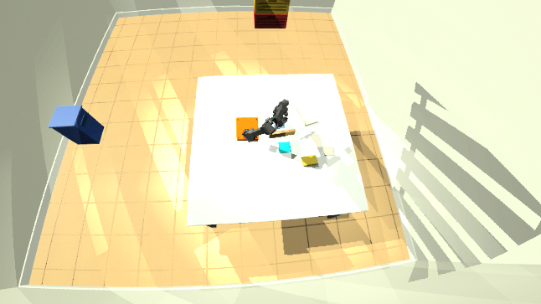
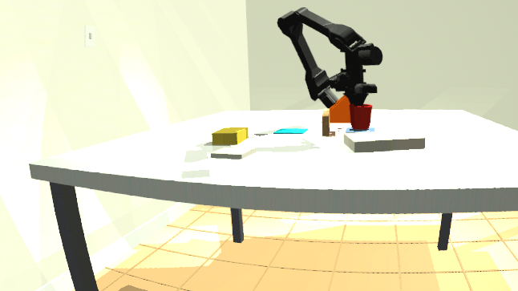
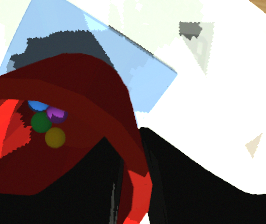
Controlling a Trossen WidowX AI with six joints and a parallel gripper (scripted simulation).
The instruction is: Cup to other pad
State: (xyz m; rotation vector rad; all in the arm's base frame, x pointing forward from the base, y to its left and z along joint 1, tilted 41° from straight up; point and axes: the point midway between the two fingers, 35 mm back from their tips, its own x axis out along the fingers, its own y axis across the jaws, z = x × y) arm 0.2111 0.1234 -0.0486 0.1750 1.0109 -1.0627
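The red cup (image 2: pixel 362 118) (image 3: pixel 86 67) stands upright, its base at the light blue pad (image 2: pixel 372 130) (image 3: pixel 151 82); whether it touches the pad is hard to tell. Several marbles, blue, purple, green (image 3: pixel 41 122) and yellow (image 3: pixel 55 137), lie inside the cup in the wrist view. My gripper (image 2: pixel 358 104) (image 3: pixel 130 135) points down at the cup's rim and is shut on its wall, one finger inside and one outside. The other pad, cyan (image 1: pixel 285 147) (image 2: pixel 290 131), lies flat with nothing on it. The arm mostly hides the cup in the top view.
A wooden block (image 1: pixel 282 133) (image 2: pixel 325 123) stands upright between the two pads. A yellow block (image 1: pixel 310 160) (image 2: pixel 229 136) lies beyond the cyan pad, near a thin pale slab (image 1: pixel 328 150) (image 2: pixel 227 155). A thicker grey slab (image 2: pixel 385 143) lies near the cup. The arm's base is orange (image 1: pixel 247 125).
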